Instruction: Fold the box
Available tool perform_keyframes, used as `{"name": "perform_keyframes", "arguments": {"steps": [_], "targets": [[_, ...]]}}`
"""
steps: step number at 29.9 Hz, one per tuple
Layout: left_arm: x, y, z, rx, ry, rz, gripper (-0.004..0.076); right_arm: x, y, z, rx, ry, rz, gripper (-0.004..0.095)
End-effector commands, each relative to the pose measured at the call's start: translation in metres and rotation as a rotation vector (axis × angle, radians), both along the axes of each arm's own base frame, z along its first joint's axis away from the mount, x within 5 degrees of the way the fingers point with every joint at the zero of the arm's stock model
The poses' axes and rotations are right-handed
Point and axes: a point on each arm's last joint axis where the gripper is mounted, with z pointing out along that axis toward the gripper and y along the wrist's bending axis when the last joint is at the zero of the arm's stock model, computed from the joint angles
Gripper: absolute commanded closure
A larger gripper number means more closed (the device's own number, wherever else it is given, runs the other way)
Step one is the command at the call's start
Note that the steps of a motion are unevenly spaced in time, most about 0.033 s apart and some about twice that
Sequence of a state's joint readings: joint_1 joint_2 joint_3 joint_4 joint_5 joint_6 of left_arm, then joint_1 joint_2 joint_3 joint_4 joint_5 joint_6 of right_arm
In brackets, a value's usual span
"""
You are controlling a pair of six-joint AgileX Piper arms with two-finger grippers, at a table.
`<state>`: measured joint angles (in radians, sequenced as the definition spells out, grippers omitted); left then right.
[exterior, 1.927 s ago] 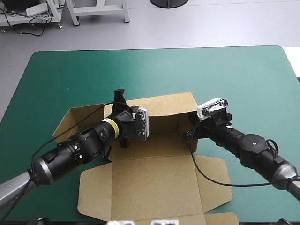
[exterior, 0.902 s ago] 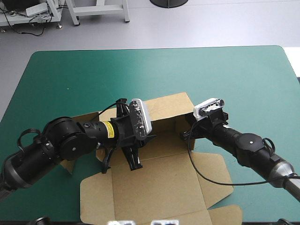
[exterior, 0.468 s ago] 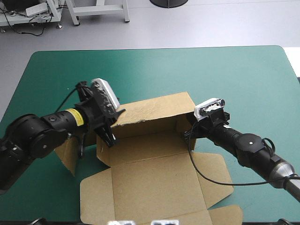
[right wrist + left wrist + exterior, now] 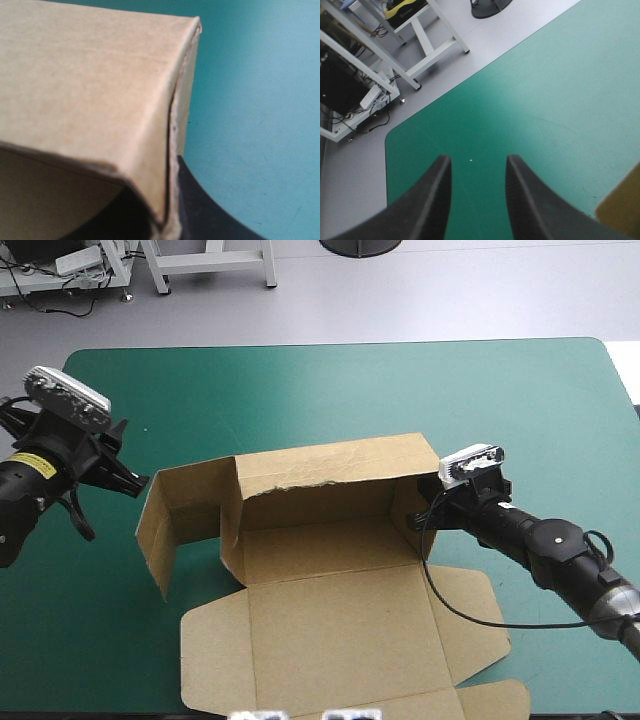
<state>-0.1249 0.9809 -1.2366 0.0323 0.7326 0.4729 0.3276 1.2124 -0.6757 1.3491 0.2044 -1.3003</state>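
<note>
Standing a little to the right of the desk's middle, the brown box was partly raised on the teal-green cover. Its back wall stood upright toward the far edge, slightly rumpled along the top. The right wall was also up and met the back wall at a square corner. On the opposite side a long side panel stood on edge, swung outward toward the desk's left edge rather than tucked in. The lid lay flat on the cover, reaching almost to the near edge, with its small flaps spread out at either side.

The right end effector was at the box's right wall, clenched on the board. In the right wrist view the wall's edge ran down between its black fingers, one outside the box and the other in shadow inside, close to the far right corner.

The left end effector was near the desk's left edge, clear of the board and released. In the left wrist view its fingers stood apart with only bare cover between them. A brown corner of the box showed off to one side of that view.
</note>
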Motion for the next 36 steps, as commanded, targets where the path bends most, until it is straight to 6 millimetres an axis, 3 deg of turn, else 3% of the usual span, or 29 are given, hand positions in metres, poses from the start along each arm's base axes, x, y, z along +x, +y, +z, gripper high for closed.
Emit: {"name": "perform_keyframes", "arguments": {"steps": [1, 4, 15, 21, 29, 32, 36], "targets": [[-0.004, 0.008, 0.021, -0.061, -0.138, 0.039, 0.0461, 0.0, -0.006, 0.021, 0.004, -0.019, 0.059, 0.0932], [-0.003, 0.012, 0.019, -0.062, -0.136, 0.062, 0.0461, 0.003, -0.007, 0.034, -0.029, -0.007, 0.087, 0.0931], [0.017, 0.019, -0.023, -0.208, -0.034, 0.099, 0.0461, 0.005, -0.009, 0.078, -0.144, 0.034, 0.116, 0.0932], [0.011, 0.036, -0.023, -0.233, -0.057, 0.224, 0.0461, -0.004, -0.009, 0.097, -0.175, 0.136, 0.17, 0.0933], [0.01, 0.049, -0.025, -0.22, -0.071, 0.294, 0.0461, -0.005, -0.02, 0.14, -0.305, 0.2, 0.113, 0.0933], [0.011, 0.049, -0.024, -0.222, -0.083, 0.294, 0.0461, 0.001, -0.02, 0.144, -0.364, 0.305, 0.145, 0.0933], [0.011, 0.049, -0.024, -0.22, -0.085, 0.292, 0.0461, 0.025, -0.013, 0.139, -0.376, 0.355, 0.167, 0.0933]]}}
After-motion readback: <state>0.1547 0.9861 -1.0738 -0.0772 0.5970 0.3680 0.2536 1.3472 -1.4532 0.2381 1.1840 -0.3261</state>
